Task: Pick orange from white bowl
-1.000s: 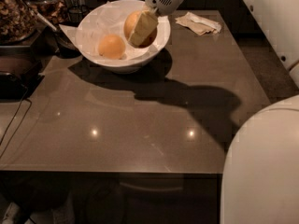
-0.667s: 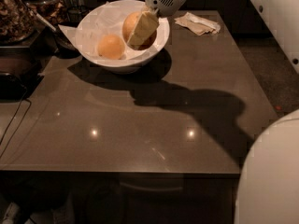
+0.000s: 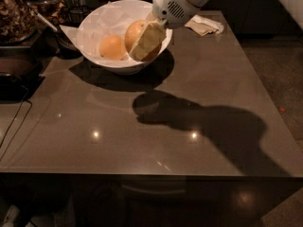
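The white bowl (image 3: 90, 20), lined with crumpled white paper, stands at the far left of the dark table. One orange lies in it at the bowl's left front, free, and my gripper holds the other (image 3: 134, 30) above the bowl, to its right. My gripper (image 3: 146, 42) reaches down from the white wrist (image 3: 171, 7) over the bowl's right side. Its tan tip lies across the front of the right orange and hides part of it. The left orange is apart from the gripper.
Dark containers of nuts (image 3: 16, 13) stand at the far left behind the bowl, with a dark pan (image 3: 14, 72) and a cable (image 3: 14, 122) at the left edge. A crumpled napkin (image 3: 204, 25) lies at the far right. The arm's shadow (image 3: 199, 117) falls on the table (image 3: 142, 141).
The large white part of the arm at the lower right has left the view. The gripper has moved with the right orange. The bowl and left orange have not moved.
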Controlling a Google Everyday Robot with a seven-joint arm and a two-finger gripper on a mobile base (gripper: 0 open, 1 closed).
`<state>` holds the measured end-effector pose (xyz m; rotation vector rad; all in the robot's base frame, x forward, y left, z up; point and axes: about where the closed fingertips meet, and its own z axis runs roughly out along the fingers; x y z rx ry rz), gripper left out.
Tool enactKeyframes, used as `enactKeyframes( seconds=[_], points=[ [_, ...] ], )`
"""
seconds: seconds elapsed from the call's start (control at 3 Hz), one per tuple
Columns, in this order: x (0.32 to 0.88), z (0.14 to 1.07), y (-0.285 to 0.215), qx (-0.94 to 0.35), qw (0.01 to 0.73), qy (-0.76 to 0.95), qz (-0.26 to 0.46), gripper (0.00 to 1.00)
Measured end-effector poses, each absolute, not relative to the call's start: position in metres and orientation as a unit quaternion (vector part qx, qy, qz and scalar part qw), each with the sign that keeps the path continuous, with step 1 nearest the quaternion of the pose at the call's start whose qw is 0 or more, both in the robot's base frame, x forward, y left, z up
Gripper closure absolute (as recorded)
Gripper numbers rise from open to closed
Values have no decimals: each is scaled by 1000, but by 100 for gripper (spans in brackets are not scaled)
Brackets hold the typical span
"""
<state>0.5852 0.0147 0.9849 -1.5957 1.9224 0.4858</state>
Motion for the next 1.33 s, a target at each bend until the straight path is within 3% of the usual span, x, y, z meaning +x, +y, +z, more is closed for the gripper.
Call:
enactKeyframes(
  seconds=[1.0,1.33],
  points=[
    [501,971,22,-538,324,755,188,100],
    [500,968,22,-539,322,755,187,100]
  ],
)
